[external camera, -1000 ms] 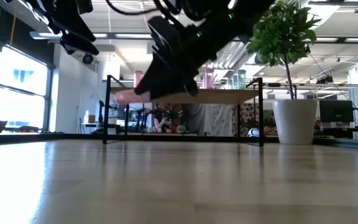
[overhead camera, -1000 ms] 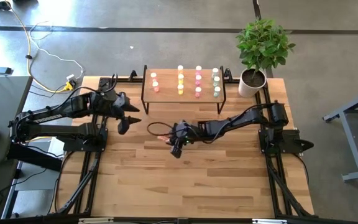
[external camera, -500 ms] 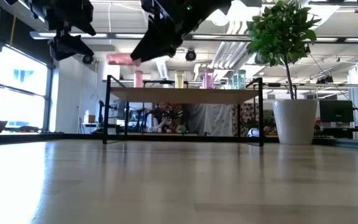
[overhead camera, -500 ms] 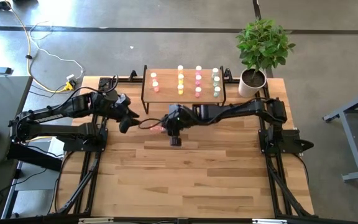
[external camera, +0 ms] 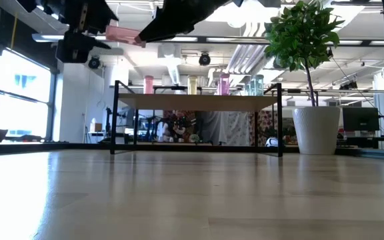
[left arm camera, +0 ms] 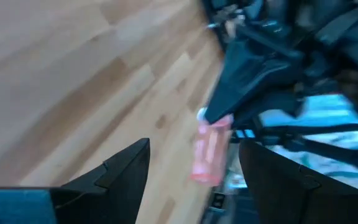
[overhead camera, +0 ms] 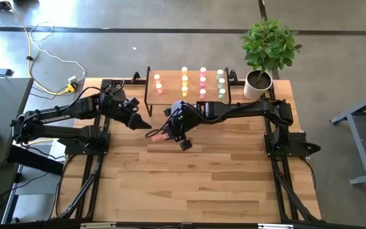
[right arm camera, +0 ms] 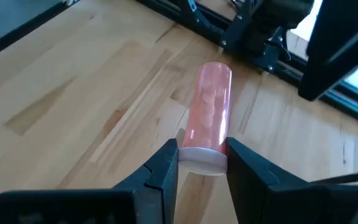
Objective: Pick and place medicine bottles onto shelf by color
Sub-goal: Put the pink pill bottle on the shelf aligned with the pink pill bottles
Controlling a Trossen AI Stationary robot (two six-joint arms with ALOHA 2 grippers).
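Note:
My right gripper [overhead camera: 170,132] is shut on a pink medicine bottle [overhead camera: 159,135] with a white cap, high above the table in front of the shelf's left end. The bottle also shows in the low view [external camera: 121,33] and the left wrist view [left arm camera: 209,152]. My left gripper [overhead camera: 142,123] is open, just left of the bottle's free end, and touches nothing. The shelf [overhead camera: 188,95] stands at the far edge on black legs. On it stand rows of red-orange [overhead camera: 158,83], yellow [overhead camera: 185,81], pink [overhead camera: 203,83] and pale green [overhead camera: 221,83] bottles. My right gripper pinches the bottle's white cap end [right arm camera: 202,157] between its two fingers [right arm camera: 166,163]. The fingers slant down from the table's right side and lie along the bottle. The bottle's body [right arm camera: 210,106] sticks out past the fingertips toward my left gripper, lying about level and clear of the table.
A potted plant [overhead camera: 258,83] in a white pot stands at the far right corner, beside the shelf. The arms' black bases and rails [overhead camera: 278,137] run along the table's left and right sides. Bare wood [overhead camera: 189,184] lies toward the near edge.
My right gripper has risen from just above the table to above shelf height, carrying the pink bottle up and toward the left and far side. The bottle stays about level. My left gripper has moved right, toward the bottle's free end.

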